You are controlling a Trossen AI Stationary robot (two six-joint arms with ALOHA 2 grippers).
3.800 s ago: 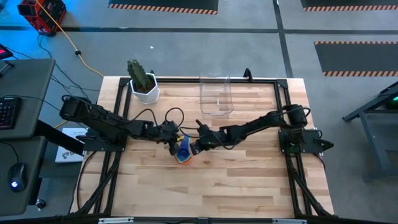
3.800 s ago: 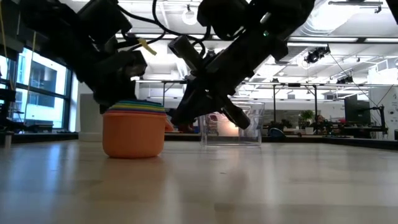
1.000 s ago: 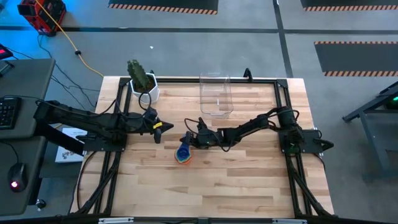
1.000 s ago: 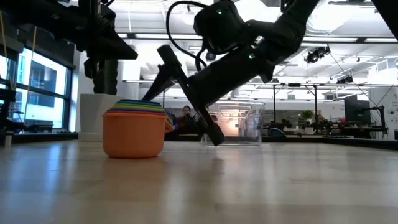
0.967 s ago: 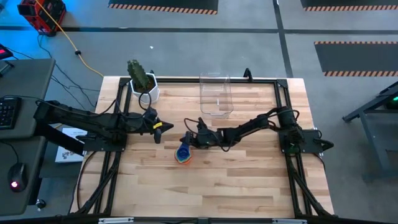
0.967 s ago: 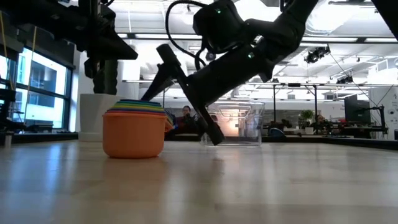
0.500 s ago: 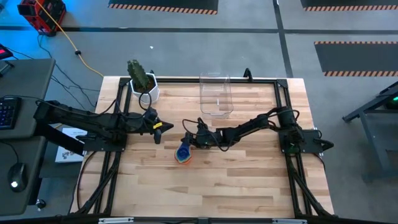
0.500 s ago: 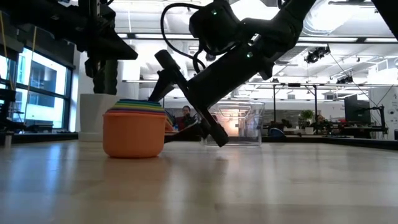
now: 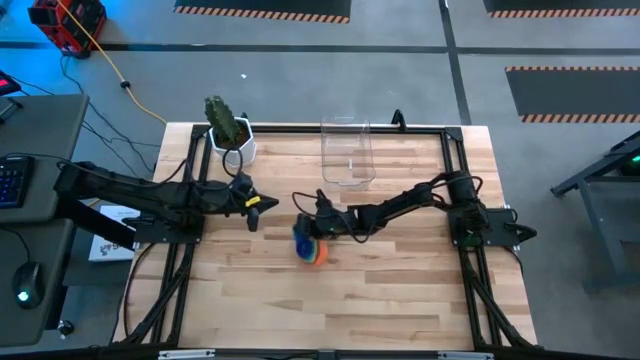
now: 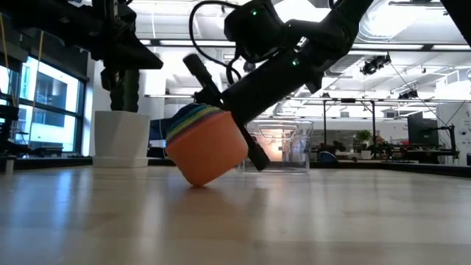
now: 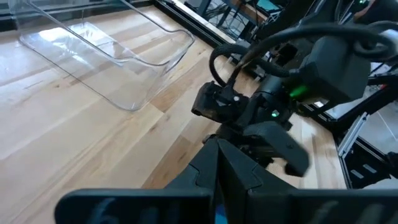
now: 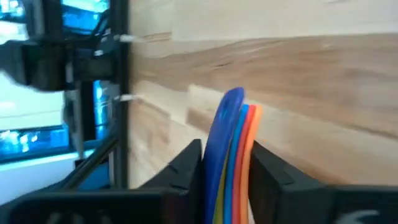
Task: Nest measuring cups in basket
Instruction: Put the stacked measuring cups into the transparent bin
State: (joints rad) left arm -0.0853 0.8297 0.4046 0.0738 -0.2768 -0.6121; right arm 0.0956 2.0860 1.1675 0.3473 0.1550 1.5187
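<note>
Open wood between tilted cup stack [image 9: 313, 248] and basket [image 9: 347, 152]; cactus pot [image 9: 232, 143] well aside.

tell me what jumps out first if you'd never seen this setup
The stack of nested measuring cups, tipped on its orange bottom edge mid-table, with the right hand clamped on the cups' handles. Behind it stands the clear basket, empty, at the far edge. The left hand waits shut nearby.

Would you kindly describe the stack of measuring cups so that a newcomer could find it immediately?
Start at the wooden table and look to its middle, below the clear basket. There the right gripper clamps the stack of measuring cups, tipped off the table on one edge. It is the only multicoloured thing: orange outside, rainbow rims.
</note>
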